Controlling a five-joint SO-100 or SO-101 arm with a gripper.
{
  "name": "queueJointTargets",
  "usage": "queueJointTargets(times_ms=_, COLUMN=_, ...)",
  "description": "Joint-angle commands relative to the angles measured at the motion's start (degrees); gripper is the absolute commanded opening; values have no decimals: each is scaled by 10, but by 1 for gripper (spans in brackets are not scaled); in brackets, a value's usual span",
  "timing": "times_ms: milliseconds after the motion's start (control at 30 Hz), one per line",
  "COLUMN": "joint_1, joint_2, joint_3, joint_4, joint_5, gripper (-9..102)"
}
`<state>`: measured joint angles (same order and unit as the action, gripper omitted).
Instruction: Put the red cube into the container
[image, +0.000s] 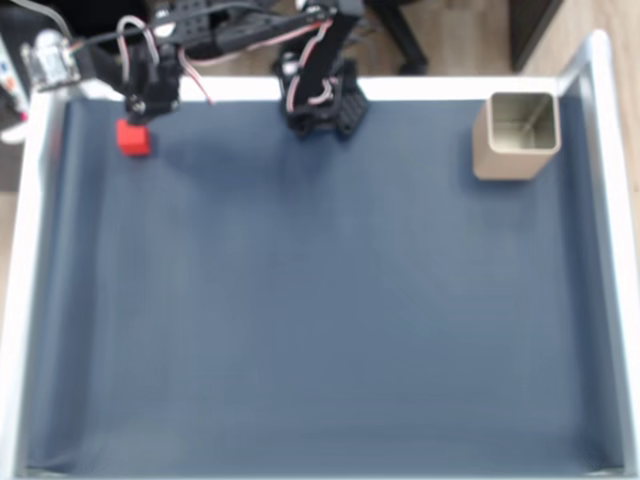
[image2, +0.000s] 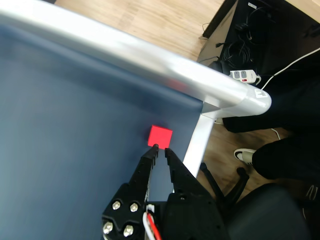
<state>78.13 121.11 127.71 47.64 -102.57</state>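
Gripper (image2: 160, 148) hovers with its jaws nearly closed and empty, tips just short of the red cube (image2: 160, 135); cube sits tight by the white rail (image2: 150, 55) in the corner; container (image: 517, 135) stands far across the open blue mat (image: 320, 300).

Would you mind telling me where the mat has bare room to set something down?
The blue mat is bare from the middle down to the bottom rim, and between the arm's base and the container. The top-left corner is crowded: the red cube sits beside the gripper.
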Motion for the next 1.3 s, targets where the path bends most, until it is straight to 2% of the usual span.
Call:
queueJointTargets(times_ms=0, joint_1=16, joint_2=-6, joint_3=-23, joint_4=-30, joint_5=-4, gripper=6)
queueJointTargets(times_ms=133, joint_1=18, joint_2=-21, joint_3=-12, joint_4=-69, joint_5=0, gripper=15)
queueJointTargets(times_ms=467, joint_1=15, joint_2=-24, joint_3=31, joint_4=-91, joint_5=2, gripper=29)
queueJointTargets(times_ms=767, joint_1=37, joint_2=-61, joint_3=72, joint_4=-192, joint_5=4, gripper=30)
queueJointTargets(times_ms=1267, joint_1=44, joint_2=-120, joint_3=77, joint_4=-265, joint_5=26, gripper=30)
